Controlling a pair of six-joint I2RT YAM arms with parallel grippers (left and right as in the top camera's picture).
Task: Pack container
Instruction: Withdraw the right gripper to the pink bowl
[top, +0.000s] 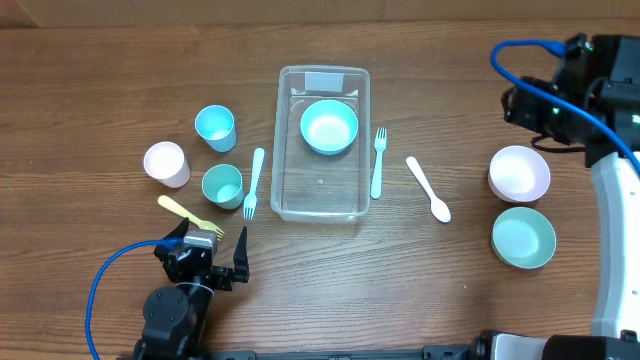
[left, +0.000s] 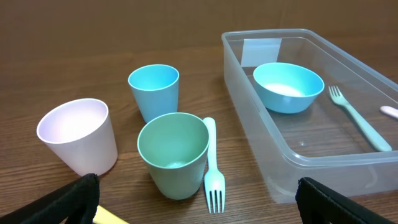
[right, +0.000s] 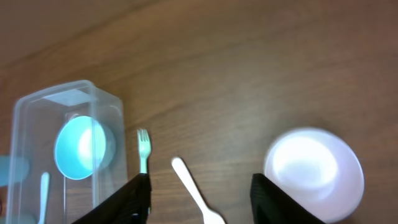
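The left pincer (left: 196, 190) is wide open, facing a green cup (left: 173, 149) and a pale fork (left: 213, 177). The right pincer (right: 199, 193), half open, hangs over a white spoon (right: 186, 177) and a pink bowl (right: 314, 171). The clear container (top: 320, 185) sits mid-worktop (top: 100, 100), holding a blue bowl (top: 329, 126).

Clear glossy plastic container (top: 322, 205) — matt pastel cups (left: 173, 153) — wood-grain table (top: 100, 90).
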